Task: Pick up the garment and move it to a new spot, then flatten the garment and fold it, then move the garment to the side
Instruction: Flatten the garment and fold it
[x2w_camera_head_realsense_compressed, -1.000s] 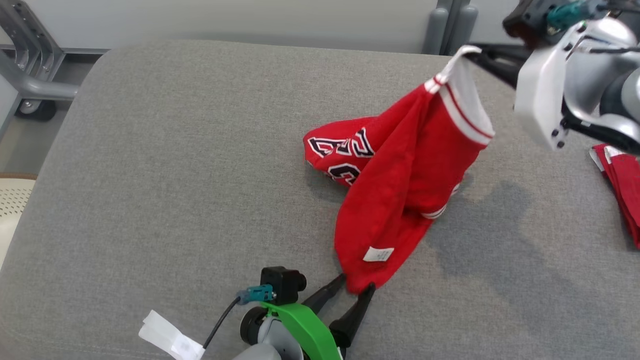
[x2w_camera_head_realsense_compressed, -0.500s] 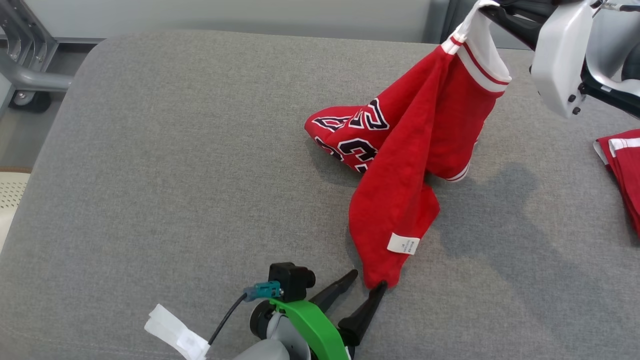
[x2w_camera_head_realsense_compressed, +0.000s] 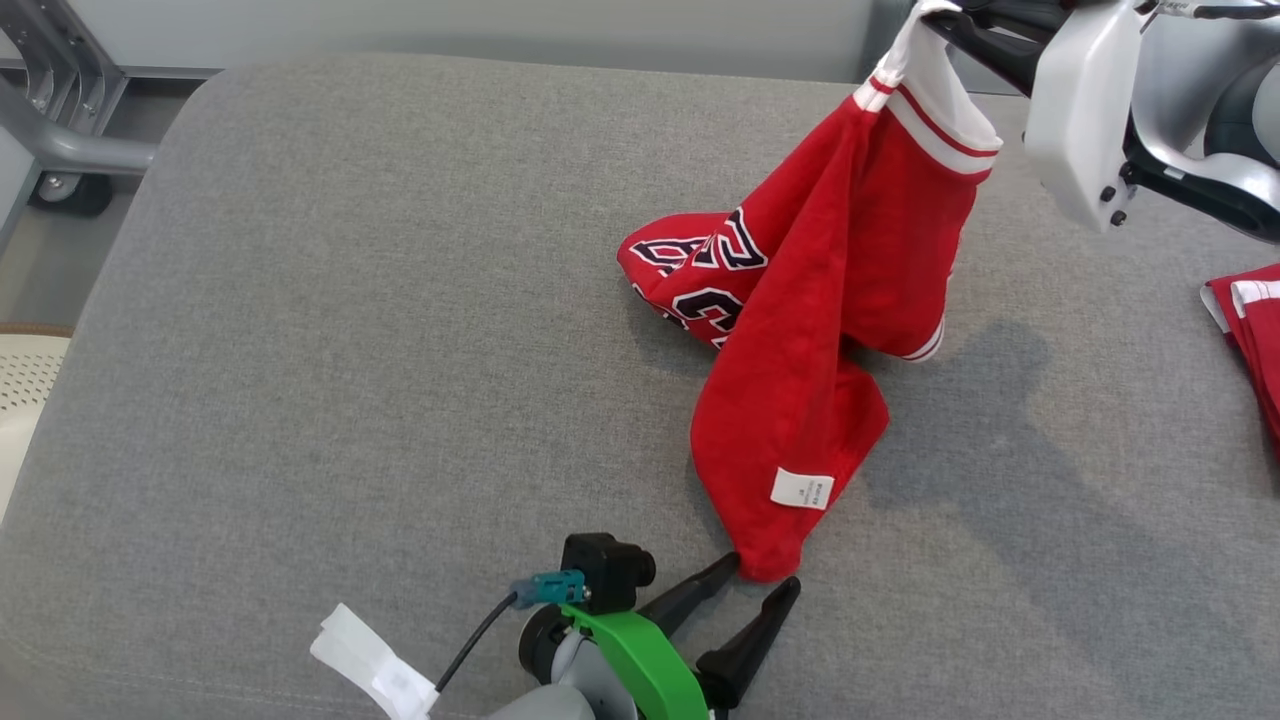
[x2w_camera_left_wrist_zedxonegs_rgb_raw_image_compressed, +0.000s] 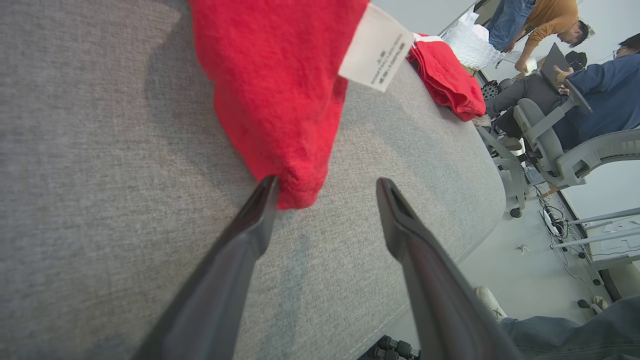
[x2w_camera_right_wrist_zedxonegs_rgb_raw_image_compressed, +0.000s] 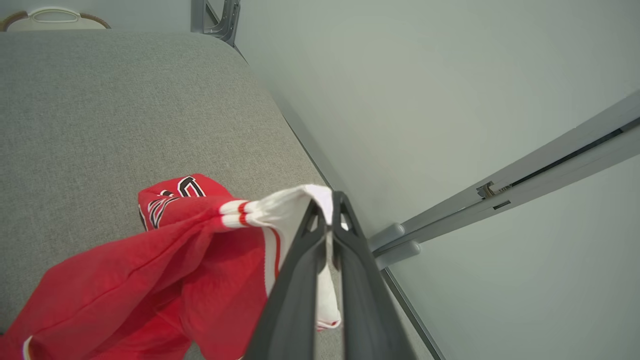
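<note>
Red with white trim, the garment (x2w_camera_head_realsense_compressed: 800, 330) hung in a long drape from the upper right of the frame to bottom centre, where its lowest corner rested on the grey table (x2w_camera_head_realsense_compressed: 350, 300). The right gripper (x2w_camera_head_realsense_compressed: 935, 15) had its fingers pressed together on the white trim (x2w_camera_head_realsense_compressed: 940, 100), holding that end off the table (the numbered part lay bunched at centre). At the bottom of the frame the left gripper (x2w_camera_head_realsense_compressed: 762, 577) lay low with its fingers spread. The corner just touched one fingertip and was not yet between them, with a white label (x2w_camera_head_realsense_compressed: 802, 488) sewn just above it. The step in hand appeared to be taking a second hold so the garment could be stretched flat. To do that well, the left fingers would likely need to slide forward until the corner sat fully between them, then close on every layer of cloth while keeping low. The right hold should be firm enough that the pull spreads the cloth instead of dragging it. A second red garment (x2w_camera_head_realsense_compressed: 1250, 340) lay folded at the right edge.
</note>
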